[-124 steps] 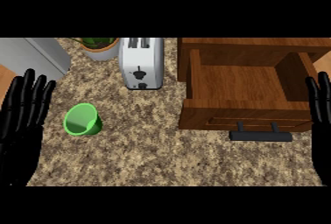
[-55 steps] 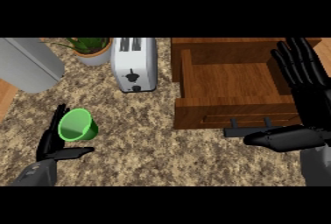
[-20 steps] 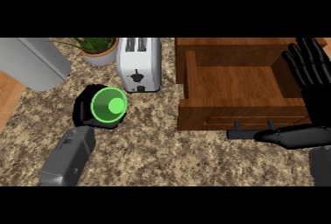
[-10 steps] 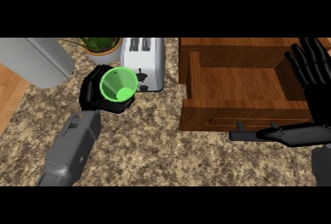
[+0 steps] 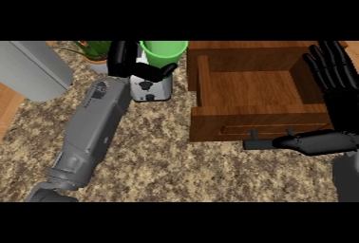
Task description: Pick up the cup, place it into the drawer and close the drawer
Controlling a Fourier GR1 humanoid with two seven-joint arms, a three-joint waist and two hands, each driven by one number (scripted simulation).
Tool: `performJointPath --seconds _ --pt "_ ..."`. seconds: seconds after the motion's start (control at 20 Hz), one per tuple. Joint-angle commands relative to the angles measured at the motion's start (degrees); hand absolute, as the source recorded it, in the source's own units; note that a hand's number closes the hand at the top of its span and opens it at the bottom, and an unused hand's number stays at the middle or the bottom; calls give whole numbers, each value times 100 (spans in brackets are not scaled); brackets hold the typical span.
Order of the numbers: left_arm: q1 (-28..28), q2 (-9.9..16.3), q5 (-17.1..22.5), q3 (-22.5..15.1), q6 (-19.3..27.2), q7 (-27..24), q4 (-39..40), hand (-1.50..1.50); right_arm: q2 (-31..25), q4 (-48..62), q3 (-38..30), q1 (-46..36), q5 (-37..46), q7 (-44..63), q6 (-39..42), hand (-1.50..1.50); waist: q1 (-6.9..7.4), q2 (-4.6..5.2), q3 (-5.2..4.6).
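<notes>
Up at the counter's far edge, the left robot hand (image 5: 129, 59) has its black fingers curled round the cup (image 5: 163, 51), holding it above the toaster (image 5: 151, 85). That cup is bright green, and its top is cut off by the picture's edge, so only the near part of the rim can be seen. The toaster is largely hidden behind hand and cup. Behind them sits a potted plant (image 5: 95, 50), only partly showing. On the right, the wooden drawer (image 5: 263, 114) stands pulled out. The right robot hand (image 5: 329, 80) is spread with straight fingers along the drawer's right side, thumb stretched across the front, by the handle (image 5: 270, 137). At the counter's far left corner, a grey appliance (image 5: 32, 69) is cut off.
</notes>
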Motion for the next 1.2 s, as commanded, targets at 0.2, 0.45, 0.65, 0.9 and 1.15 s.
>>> performJointPath --seconds 0.2,0.45,0.65,0.9,1.15 --pt "-1814 -271 693 -1118 1166 1519 739 150 23 315 28 -178 58 -281 53 -150 -197 76 9" --pt "-2301 -274 742 -1352 1539 1561 1736 150 -35 144 44 -488 -82 54 53 -150 -342 146 7" --pt "-2369 -275 945 -1858 1304 1678 2097 150 63 264 105 -449 -95 -152 106 -150 -543 189 13" --pt "-2293 -276 974 -2318 993 2021 2402 150 -43 296 87 -702 -196 -150 240 -150 -847 265 17" --pt "-2048 -276 1119 -2534 975 1752 2366 -150 46 257 268 -619 -261 -172 380 -150 -1030 312 15"
